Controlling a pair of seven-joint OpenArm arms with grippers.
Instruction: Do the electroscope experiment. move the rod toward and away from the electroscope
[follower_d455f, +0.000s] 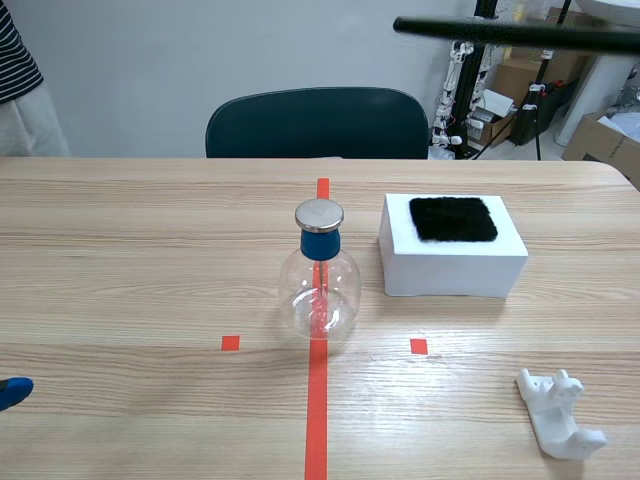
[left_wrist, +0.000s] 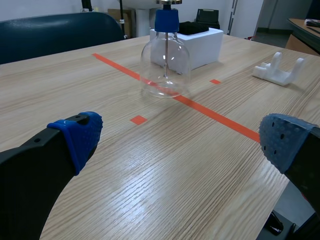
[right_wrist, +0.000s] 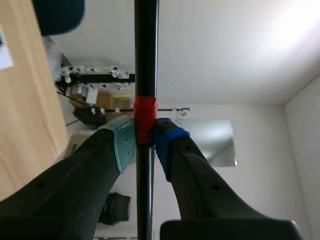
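Electroscope (follower_d455f: 320, 275): clear round flask with blue collar and flat metal cap, upright on the wooden surface (follower_d455f: 120, 280), astride the central tape line (follower_d455f: 317, 400). Just beside it, toward the right arm's side, white box (follower_d455f: 452, 268) topped by a black fuzzy pad (follower_d455f: 453, 218). Black rod (follower_d455f: 520, 35) raised level, high above the box and well apart from the flask, clamped at its red band (right_wrist: 145, 112) between the pads of the right pincer (right_wrist: 145, 144). Left pincer (left_wrist: 182, 137) low over the surface, fingers wide apart, gripping nothing. White holder (follower_d455f: 560, 418) lying near the surface's near edge on the right arm's side.

Bright even indoor light, faint shadows, soft sheen on the table (left_wrist: 150, 200).
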